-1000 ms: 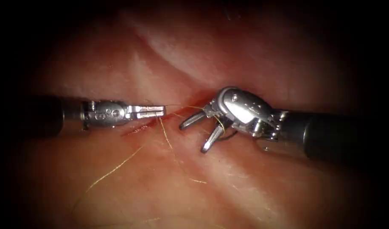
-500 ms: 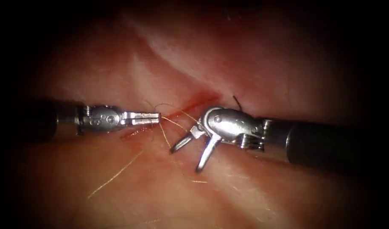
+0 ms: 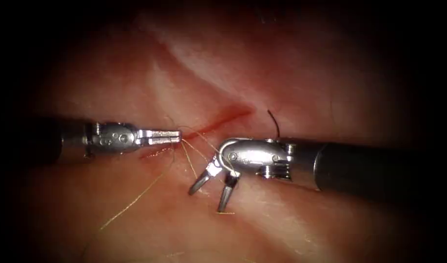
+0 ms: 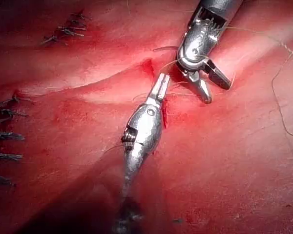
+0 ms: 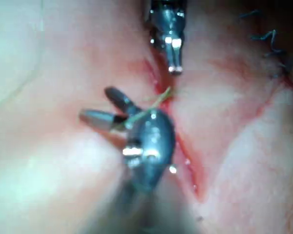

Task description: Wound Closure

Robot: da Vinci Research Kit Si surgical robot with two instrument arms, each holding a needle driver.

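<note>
Plainly unlabelled: left tool (image 3: 177, 137) closed on thread (image 3: 186, 156) beside the cut (image 3: 223, 119), right tool (image 3: 209, 190) wide open, empty.

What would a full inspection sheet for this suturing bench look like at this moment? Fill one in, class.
Surface: tissue, with an open cut and red fluid beside it.
Job's things: thread runs from the left tool's tip across the tissue; dark curved needle by the right tool.
Clutter: dark stitches.
Grippers: left tool shut on thread; right tool open, thread across its wrist.
Cables: nothing seen.
Surroundings: dark.
</note>
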